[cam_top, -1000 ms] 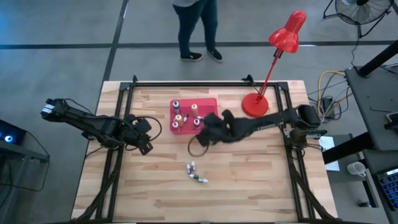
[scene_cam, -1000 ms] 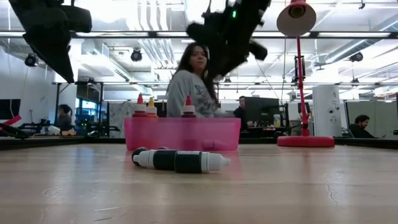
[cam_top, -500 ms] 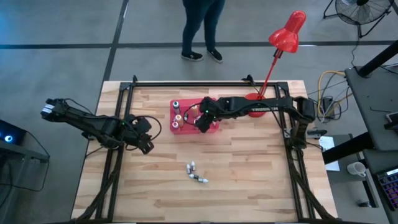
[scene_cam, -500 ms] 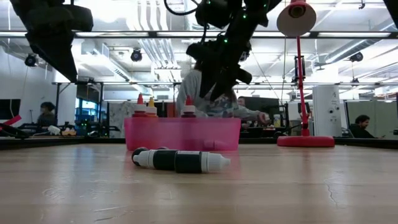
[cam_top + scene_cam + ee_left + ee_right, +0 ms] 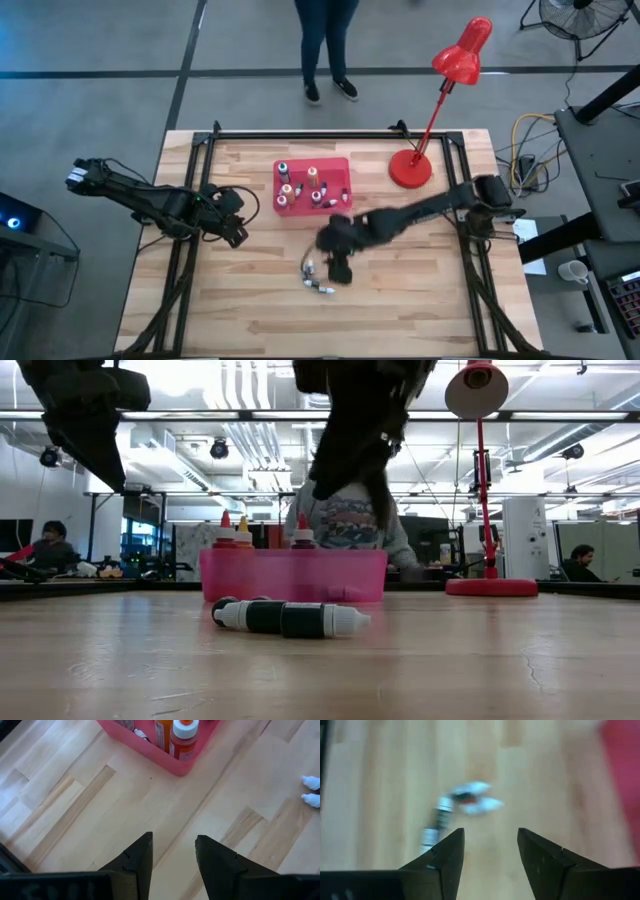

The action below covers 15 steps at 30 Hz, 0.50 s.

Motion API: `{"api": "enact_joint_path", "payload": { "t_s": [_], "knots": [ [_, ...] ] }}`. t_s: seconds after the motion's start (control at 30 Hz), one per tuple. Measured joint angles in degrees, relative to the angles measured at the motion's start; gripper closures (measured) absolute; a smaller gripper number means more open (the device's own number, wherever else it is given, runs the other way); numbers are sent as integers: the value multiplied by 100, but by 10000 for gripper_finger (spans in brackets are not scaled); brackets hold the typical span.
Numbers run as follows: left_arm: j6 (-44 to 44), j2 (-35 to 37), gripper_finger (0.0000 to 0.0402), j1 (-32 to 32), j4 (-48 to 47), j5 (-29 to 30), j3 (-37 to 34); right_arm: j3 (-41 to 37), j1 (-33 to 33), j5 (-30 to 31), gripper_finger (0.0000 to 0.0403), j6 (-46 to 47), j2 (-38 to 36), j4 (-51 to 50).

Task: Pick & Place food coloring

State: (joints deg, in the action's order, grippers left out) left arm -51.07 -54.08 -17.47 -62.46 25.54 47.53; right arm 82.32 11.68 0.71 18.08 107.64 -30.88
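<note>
1. Right gripper (image 5: 338, 268), dark two-finger claw, hangs over the middle of the table toward the near edge. In its own wrist view the two fingers (image 5: 447, 857) stand apart w/ bare wood between them — nothing held.
2. Just beside that gripper lie the loose food coloring bottles (image 5: 316, 279): a small cluster of tiny dropper bottles on their sides on the wood, whitish tips and dark bodies. In the right wrist view the same cluster (image 5: 465, 802) shows ahead of the fingertips, blurred. In the low view they lie end to end (image 5: 290, 618), black bodies, white caps.
3. Behind them, toward the far edge, sits a shallow pinkish-red rectangular plastic tray (image 5: 342, 165). Approx. five or six more small bottles stand upright inside it (image 5: 300, 186) w/ red, orange and dark caps.
4. Left gripper (image 5: 236, 228), also dark, waits over the table's left side, near the tray's left edge but apart from it. Its fingers (image 5: 137, 857) are parted — empty, wood below.
5. Light wooden slat table (image 5: 420, 300) w/ a black metal frame.
6. Red desk lamp (image 5: 412, 168), round base on the table's far right corner area, shade leaning out beyond the far edge.
7. Person's legs in dark jeans (image 5: 325, 45) stand on the grey floor behind the table.
</note>
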Motion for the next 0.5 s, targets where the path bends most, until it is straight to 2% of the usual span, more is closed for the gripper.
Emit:
{"api": "enact_joint_path", "payload": {
  "t_s": [0.13,0.37,0.5],
  "knots": [
    [94,-3,280,-1,46,0,0,-26,412,329,227,236,198,217],
    [176,-8,280,-2,105,-10,0,-28,747,428,233,1816,608,238],
    [180,-11,280,-1,114,-15,0,-28,885,836,239,2466,918,732]
  ]
}}
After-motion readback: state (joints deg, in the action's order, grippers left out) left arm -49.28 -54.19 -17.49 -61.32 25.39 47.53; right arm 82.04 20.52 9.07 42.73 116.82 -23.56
